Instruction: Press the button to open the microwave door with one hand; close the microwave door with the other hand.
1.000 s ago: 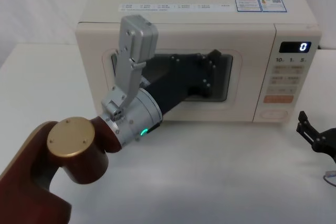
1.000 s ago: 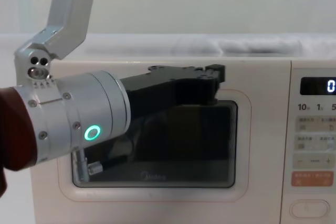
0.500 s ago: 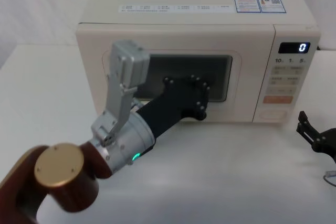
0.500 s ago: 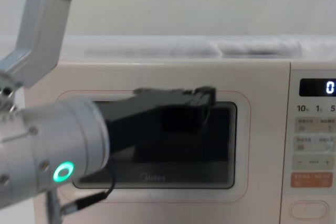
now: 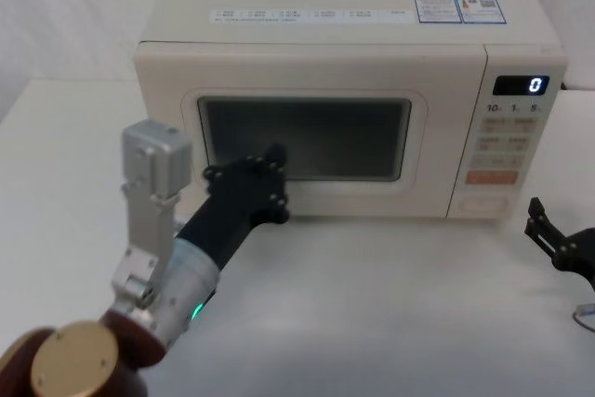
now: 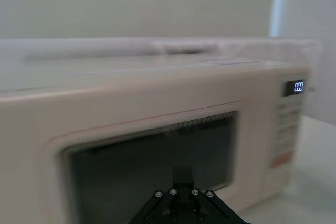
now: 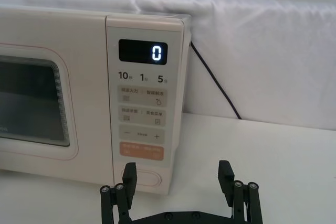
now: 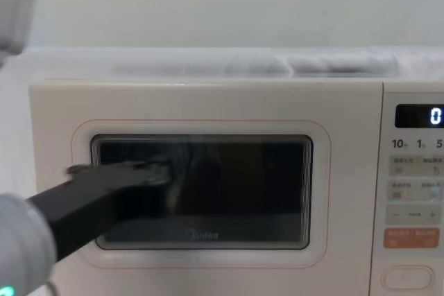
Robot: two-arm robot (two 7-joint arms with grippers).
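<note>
Microwave door (image 5: 307,137): we see it closed, flush with the cream front, just ahead of our left end effector (image 5: 265,169).
Left end effector: near the window's lower left corner; we cannot tell its grip.
Right end effector (image 7: 178,179): fingers spread apart, grasping nothing, low over the surface (image 5: 390,304).
Button (image 7: 148,178): just ahead of it, slightly left.

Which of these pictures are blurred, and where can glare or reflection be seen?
Left wrist view: the whole microwave looks soft and smeared. Chest view: the left gripper is streaked by motion blur in front of the microwave door, whose window carries pale reflections. Right wrist view: sharp, the display reads clearly, the button is crisp. Head view: evenly lit, soft shadow under the microwave.
</note>
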